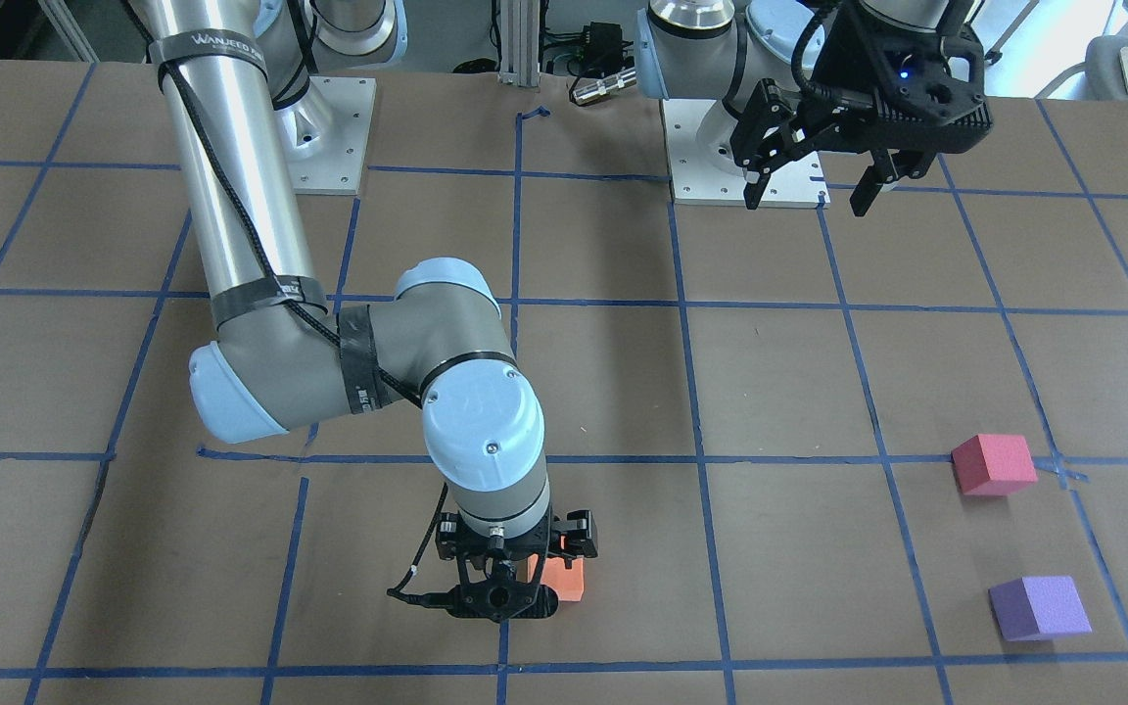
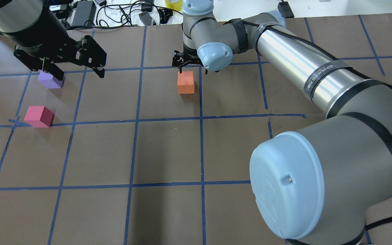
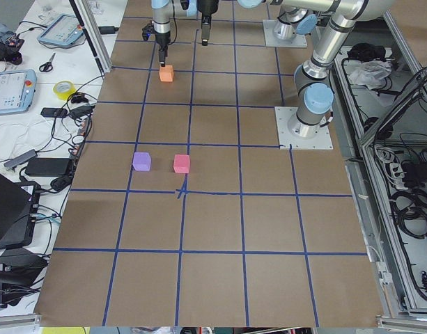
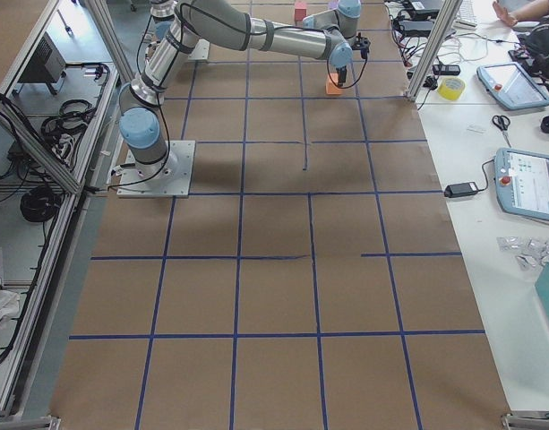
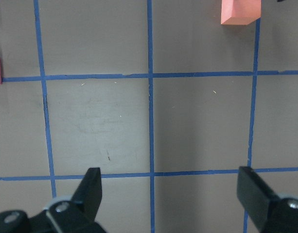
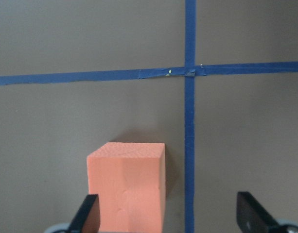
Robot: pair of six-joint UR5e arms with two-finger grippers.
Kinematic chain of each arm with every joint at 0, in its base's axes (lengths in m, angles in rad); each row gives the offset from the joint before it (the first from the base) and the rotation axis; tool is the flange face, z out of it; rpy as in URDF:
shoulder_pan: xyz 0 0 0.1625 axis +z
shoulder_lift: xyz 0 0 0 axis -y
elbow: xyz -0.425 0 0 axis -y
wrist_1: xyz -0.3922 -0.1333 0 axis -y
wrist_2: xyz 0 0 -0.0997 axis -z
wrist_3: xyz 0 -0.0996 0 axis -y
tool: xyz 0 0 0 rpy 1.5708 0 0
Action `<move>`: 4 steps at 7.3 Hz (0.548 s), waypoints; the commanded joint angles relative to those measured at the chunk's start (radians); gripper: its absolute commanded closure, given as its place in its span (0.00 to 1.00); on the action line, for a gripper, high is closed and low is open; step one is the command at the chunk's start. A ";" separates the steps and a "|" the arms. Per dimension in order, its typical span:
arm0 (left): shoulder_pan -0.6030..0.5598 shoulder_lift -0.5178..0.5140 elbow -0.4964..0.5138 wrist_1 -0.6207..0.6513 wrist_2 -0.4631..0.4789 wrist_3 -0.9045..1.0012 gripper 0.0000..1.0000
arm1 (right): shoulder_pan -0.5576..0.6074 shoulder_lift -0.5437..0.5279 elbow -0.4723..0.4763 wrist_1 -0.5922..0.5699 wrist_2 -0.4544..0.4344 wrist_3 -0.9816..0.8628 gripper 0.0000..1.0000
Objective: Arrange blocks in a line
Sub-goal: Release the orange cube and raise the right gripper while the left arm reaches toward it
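The orange block [image 2: 186,82] stands on the table near its middle, at a blue tape line. My right gripper [image 2: 191,66] is open and hangs low over it. In the right wrist view the orange block [image 6: 127,187] lies between the open fingers, close to the left finger [image 6: 90,213]. The red-pink block [image 2: 38,116] and the purple block [image 2: 50,81] stand apart on my left side. My left gripper [image 2: 79,74] is open and empty, held high over the table. The left wrist view shows its open fingers [image 5: 93,187] over bare table.
A blue tape grid [image 2: 201,117] covers the brown table. The arm base plates [image 1: 740,147] sit at my edge of the table. Cables and power bricks [image 2: 121,13] lie along the far edge. My right arm [image 2: 305,78] stretches across the right half.
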 commanded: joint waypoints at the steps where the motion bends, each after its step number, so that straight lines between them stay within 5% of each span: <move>1: 0.000 -0.001 -0.001 0.001 0.000 0.000 0.00 | -0.109 -0.118 0.005 0.186 0.004 -0.163 0.00; 4: 0.001 -0.003 0.001 0.001 0.001 0.011 0.00 | -0.212 -0.350 0.042 0.408 -0.039 -0.321 0.01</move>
